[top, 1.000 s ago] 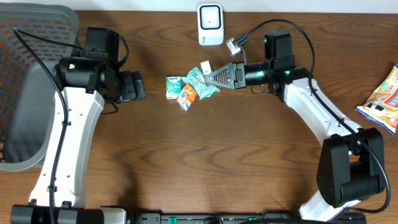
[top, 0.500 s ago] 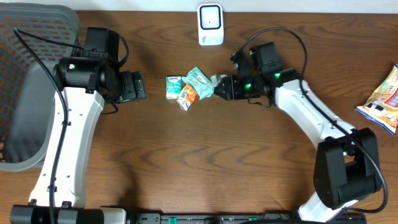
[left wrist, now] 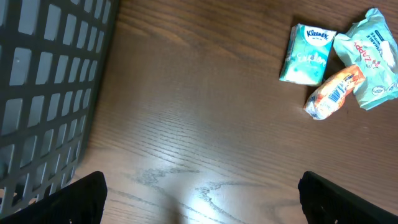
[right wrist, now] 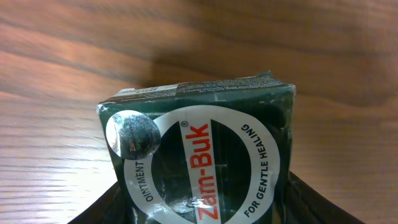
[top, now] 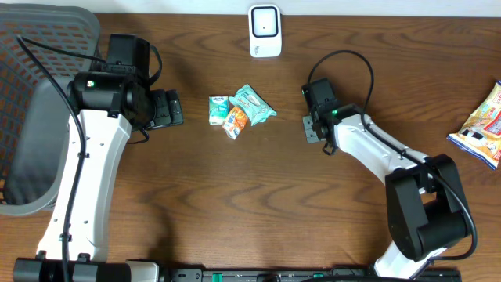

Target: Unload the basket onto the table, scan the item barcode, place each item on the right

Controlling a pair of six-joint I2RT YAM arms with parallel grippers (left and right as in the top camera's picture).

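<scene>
We see the Zam-Buk box cut off at six o'clock; overhead, the snack bag runs off at three o'clock.

The box was dark green, with a white ring and red lettering. The table was brown wood grain, the scanner white, the tissue pack teal, the basket grey mesh.

Open middle, cluttered back
Bare worktop spreads across the near middle; packets sit before the scanner, and a basket walls the left edge.
</scene>
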